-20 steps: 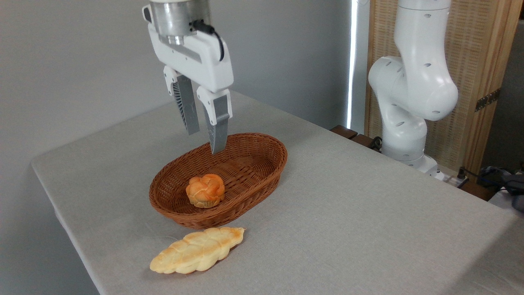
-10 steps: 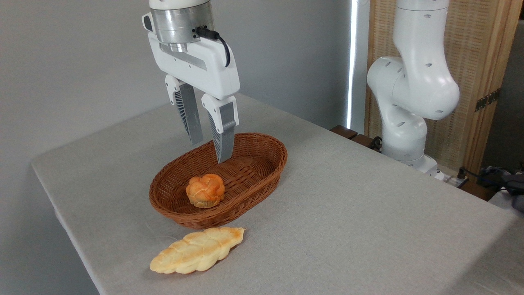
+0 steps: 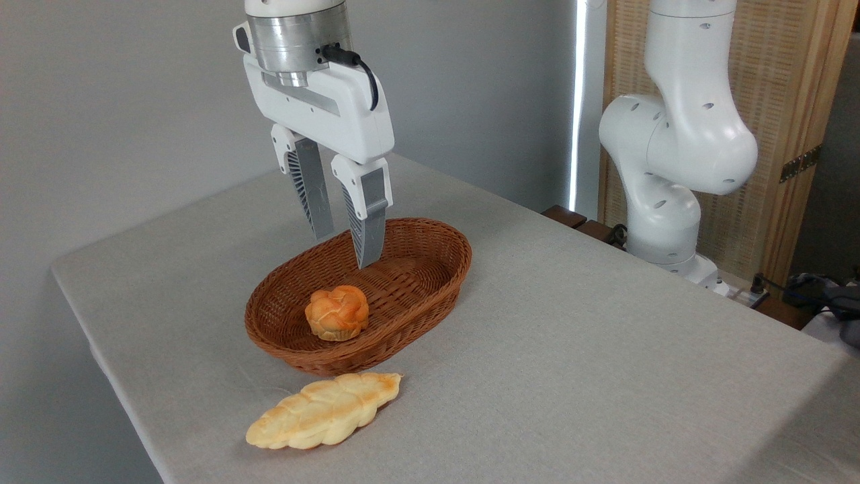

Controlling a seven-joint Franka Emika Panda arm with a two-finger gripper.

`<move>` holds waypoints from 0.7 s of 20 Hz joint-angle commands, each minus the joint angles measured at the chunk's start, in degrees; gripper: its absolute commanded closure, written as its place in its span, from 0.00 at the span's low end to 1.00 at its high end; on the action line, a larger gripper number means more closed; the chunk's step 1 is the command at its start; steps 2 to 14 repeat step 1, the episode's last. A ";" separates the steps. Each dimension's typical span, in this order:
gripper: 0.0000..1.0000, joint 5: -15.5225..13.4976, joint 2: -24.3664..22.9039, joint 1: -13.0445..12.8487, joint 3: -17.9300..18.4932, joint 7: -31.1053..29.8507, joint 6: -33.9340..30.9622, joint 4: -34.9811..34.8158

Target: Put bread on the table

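The long braided bread [image 3: 324,411], pale yellow with golden-brown patches, lies flat on the grey-beige table [image 3: 571,349] just in front of the basket, near the front left edge. My gripper [image 3: 344,250] hangs above the back half of the basket, well above and behind the bread. Its two grey fingers [image 3: 367,222] stand apart with nothing between them, so it is open and empty.
A brown oval wicker basket [image 3: 430,296] sits mid-table with a round orange knotted bun [image 3: 336,312] inside it. The arm's white base [image 3: 665,202] stands at the back right, before a wooden screen. The table's left edge runs close to the bread.
The gripper shifted slightly toward the front and a little lower over the basket, then held still. The bread and bun have not moved.
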 commanded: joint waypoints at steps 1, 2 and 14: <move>0.00 0.09 0.26 1.25 -1.19 0.13 -1.81 1.11; 0.00 0.09 0.26 1.25 -1.19 0.13 -1.81 1.11; 0.00 0.09 0.26 1.25 -1.19 0.13 -1.81 1.11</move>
